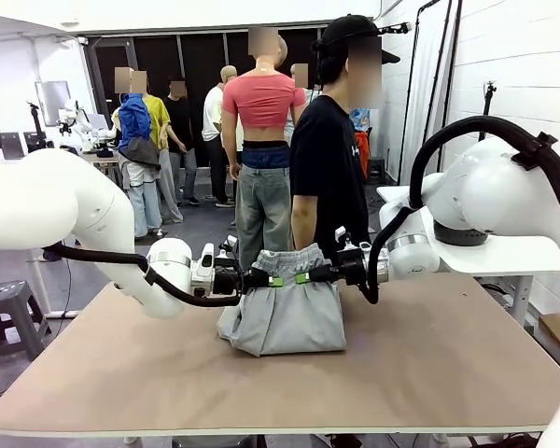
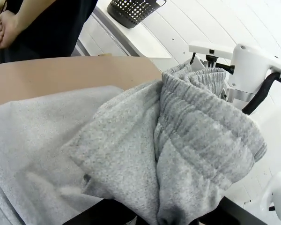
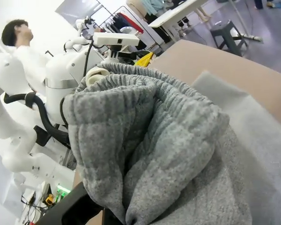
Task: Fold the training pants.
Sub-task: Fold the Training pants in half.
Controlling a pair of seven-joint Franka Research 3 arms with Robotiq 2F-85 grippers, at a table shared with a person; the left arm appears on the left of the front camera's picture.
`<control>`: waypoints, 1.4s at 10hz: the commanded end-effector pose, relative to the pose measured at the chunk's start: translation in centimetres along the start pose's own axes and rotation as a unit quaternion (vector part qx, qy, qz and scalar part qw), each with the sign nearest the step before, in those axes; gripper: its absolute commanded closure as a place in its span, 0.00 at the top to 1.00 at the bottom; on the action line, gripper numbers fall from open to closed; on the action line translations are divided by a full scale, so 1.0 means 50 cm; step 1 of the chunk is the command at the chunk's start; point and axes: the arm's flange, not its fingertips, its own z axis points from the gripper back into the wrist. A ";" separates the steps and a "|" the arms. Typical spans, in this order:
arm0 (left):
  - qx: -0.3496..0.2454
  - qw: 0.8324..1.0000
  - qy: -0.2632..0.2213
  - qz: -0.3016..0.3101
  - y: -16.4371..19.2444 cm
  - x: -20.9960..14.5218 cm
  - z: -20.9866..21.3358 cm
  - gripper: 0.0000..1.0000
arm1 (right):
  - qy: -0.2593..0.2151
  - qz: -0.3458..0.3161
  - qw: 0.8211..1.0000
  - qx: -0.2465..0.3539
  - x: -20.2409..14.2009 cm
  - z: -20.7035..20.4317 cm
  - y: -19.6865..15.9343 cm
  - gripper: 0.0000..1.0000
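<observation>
Left gripper [image 1: 274, 281] and right gripper [image 1: 301, 277] both clamp waistband of training pants [image 1: 285, 313] (2 grips side by side); legs hang below waistband toward table [image 1: 429, 364]

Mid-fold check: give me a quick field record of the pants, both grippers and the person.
pants: training pants, waistband end lifted, rest bunched on the table
left gripper: jaws shut on the waistband
right gripper: jaws shut on the waistband, close beside the left
person: standing at the far edge, hands off the pants
</observation>
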 end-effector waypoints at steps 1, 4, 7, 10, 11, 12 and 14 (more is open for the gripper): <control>0.012 1.000 0.016 0.019 0.031 -0.003 0.001 0.00 | -0.021 -0.025 0.999 -0.019 0.028 0.004 -0.035 0.00; 0.015 0.999 0.021 0.031 0.051 -0.010 -0.009 0.00 | -0.024 -0.045 0.998 -0.035 0.015 0.009 -0.065 0.00; 0.032 0.998 0.018 0.042 0.065 -0.008 -0.008 0.00 | -0.024 -0.056 0.997 -0.044 0.016 0.008 -0.073 0.00; 0.055 0.997 0.015 0.044 0.085 0.012 -0.010 0.00 | -0.030 -0.061 0.996 -0.049 0.032 0.001 -0.086 0.00; 0.062 0.997 0.014 0.044 0.086 0.018 -0.011 0.00 | -0.030 -0.066 0.996 -0.052 0.034 0.000 -0.093 0.00; 0.069 0.997 0.014 0.043 0.087 0.022 -0.011 0.00 | -0.031 -0.073 0.995 -0.054 0.035 -0.001 -0.105 0.00; 0.083 0.995 0.010 0.046 0.093 0.027 -0.005 0.00 | -0.027 -0.079 0.995 -0.060 0.035 -0.006 -0.122 0.00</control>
